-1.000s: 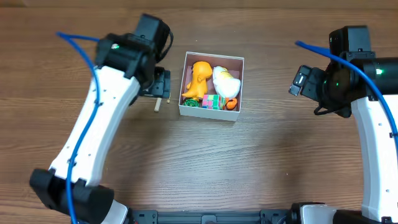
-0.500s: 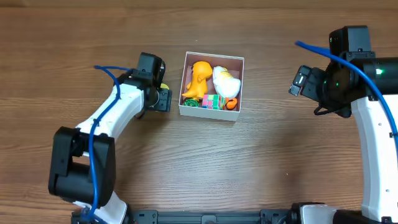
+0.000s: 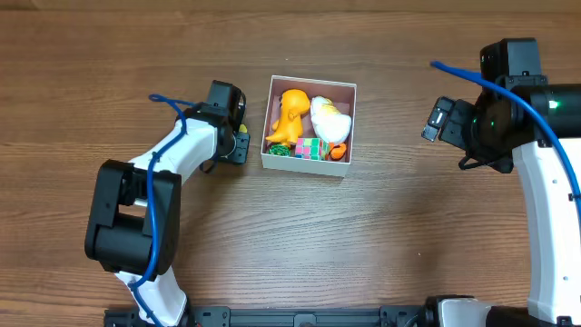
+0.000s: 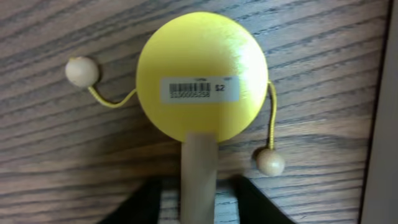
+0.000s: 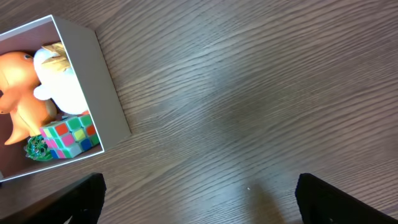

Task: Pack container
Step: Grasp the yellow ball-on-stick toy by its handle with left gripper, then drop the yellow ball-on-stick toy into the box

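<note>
The step in hand looks like the pick-up: the left gripper (image 4: 199, 196) stands open around the handle (image 4: 199, 155) of a yellow drum toy (image 4: 202, 74), not yet closed. Next it must close, lift and carry the toy right into the container (image 3: 304, 164) just beside it. The container holds an orange dinosaur (image 3: 290, 113), a white toy (image 3: 329, 118) and a coloured cube (image 3: 310, 148). The right gripper (image 5: 199, 199) hangs wide open and empty, well to the right.

Wooden table (image 3: 300, 236), white container (image 3: 301, 164), yellow rattle drum (image 4: 202, 74) beside it

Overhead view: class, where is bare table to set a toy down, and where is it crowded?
Free: the wide table strip in front of the container, and the patch between it and the right gripper. Crowded: inside the container, and its left side, where the left gripper meets the yellow drum toy.
</note>
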